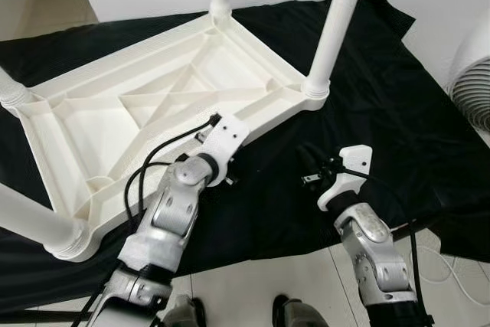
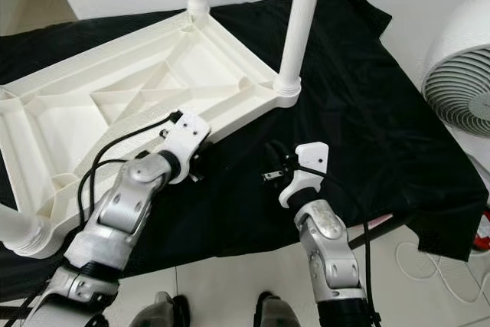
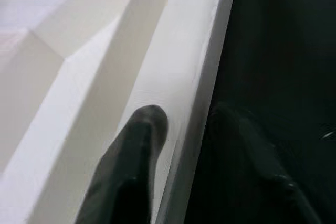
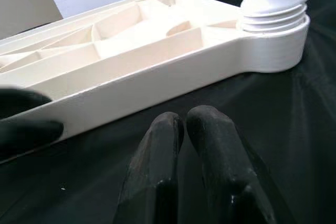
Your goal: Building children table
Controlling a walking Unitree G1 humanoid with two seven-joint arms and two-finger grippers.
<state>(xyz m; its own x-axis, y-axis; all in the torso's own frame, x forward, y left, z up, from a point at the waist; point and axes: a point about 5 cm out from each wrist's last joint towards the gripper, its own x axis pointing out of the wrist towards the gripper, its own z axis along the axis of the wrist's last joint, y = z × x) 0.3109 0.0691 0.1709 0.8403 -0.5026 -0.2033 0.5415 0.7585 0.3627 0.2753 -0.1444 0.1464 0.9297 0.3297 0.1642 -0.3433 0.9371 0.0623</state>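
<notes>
Working left to right, we have the upside-down white plastic children's table (image 1: pixel 153 105) lying on the black cloth (image 1: pixel 383 97), legs up. Our left gripper (image 3: pixel 173 145) straddles its near rim, fingers parted, one inside and one outside, likely to steady it. Our right gripper (image 4: pixel 184 124) hovers just right over the cloth, fingers together, empty.

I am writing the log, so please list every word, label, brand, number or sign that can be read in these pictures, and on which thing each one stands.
None: no readable text on the table, its legs, the black cloth, the fan, or either gripper, left or right.
</notes>
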